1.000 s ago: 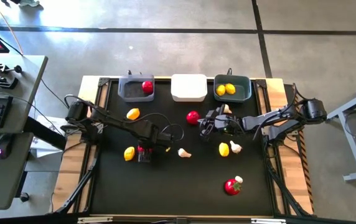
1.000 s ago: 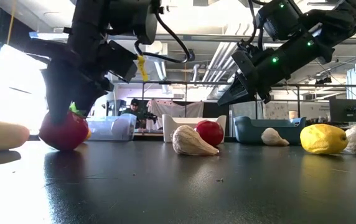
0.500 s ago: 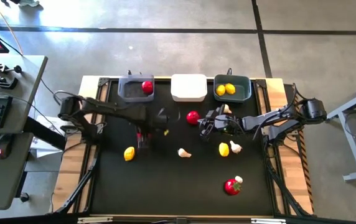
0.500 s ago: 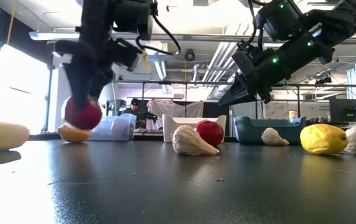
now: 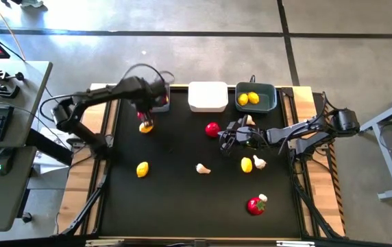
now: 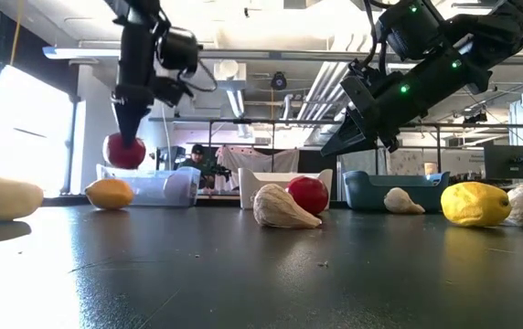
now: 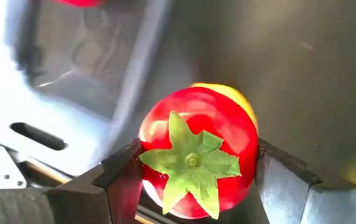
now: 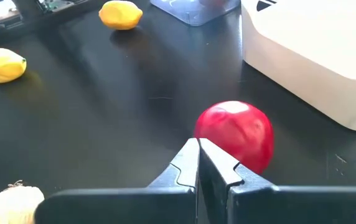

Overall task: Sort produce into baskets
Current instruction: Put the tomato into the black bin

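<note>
Nearest the front edge of the black table [image 5: 182, 206], a red tomato [image 5: 254, 206] is lying with a small white garlic [image 5: 263, 198] touching it. A bit farther back, a yellow lemon [image 5: 142, 169] is lying on the left, a garlic bulb [image 5: 201, 168] is lying in the middle with its long side along the table, and another lemon [image 5: 247, 165] and garlic [image 5: 259, 162] are sitting side by side on the right.

The right gripper [image 8: 198, 163] is hanging just above the table near the middle. Its two fingers are pressed tight together and holding nothing. A loose tomato [image 8: 235, 135] is sitting on the table just past the fingertips.

Farther back on the left, the left gripper [image 7: 193, 167] is squeezing a tomato [image 7: 196, 160] between its two fingers — the green star top is facing the wrist camera. It is holding the tomato up in the air, right over a lemon [image 5: 146, 126] lying on the table, just beside the grey basket [image 5: 139, 100].

At the back edge, three baskets are standing in a row. The grey one is holding a tomato [image 5: 162, 97], the white basket [image 5: 207, 97] is in the middle, and the dark green basket [image 5: 264, 104] is holding two lemons [image 5: 248, 98].
</note>
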{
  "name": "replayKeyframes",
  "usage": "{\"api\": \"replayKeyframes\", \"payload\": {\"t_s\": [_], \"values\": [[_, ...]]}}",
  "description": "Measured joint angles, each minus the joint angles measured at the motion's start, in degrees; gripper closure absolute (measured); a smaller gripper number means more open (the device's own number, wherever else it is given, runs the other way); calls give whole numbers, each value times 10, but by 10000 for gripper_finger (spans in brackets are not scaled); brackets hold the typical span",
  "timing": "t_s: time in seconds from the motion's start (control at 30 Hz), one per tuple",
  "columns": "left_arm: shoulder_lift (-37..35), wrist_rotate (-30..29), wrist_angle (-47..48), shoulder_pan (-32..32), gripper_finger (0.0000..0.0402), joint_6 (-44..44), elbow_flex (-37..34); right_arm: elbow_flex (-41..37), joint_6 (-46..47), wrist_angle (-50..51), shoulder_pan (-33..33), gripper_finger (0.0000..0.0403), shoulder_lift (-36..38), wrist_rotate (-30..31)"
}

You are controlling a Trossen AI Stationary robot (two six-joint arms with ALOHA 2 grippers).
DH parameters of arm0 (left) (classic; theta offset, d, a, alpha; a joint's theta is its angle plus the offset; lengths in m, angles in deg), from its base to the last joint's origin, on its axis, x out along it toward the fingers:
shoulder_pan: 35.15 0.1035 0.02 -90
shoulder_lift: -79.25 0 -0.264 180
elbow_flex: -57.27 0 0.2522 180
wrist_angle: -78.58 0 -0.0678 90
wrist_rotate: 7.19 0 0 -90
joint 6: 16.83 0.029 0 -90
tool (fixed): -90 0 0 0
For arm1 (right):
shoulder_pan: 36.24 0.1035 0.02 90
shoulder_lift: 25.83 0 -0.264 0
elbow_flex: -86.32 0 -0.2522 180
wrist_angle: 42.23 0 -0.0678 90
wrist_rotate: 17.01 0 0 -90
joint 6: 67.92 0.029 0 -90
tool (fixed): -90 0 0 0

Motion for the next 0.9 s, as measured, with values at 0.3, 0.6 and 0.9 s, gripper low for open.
{"api": "replayKeyframes", "payload": {"t_s": [0.3,0.6,0.9], "values": [[12,-2,-92,137,163,38,0,0,0,1,0,401,0,0],[33,-10,-188,197,163,71,0,0,-9,1,0,401,0,0],[122,-21,-230,220,163,83,1,0,-9,1,0,401,0,0]]}}
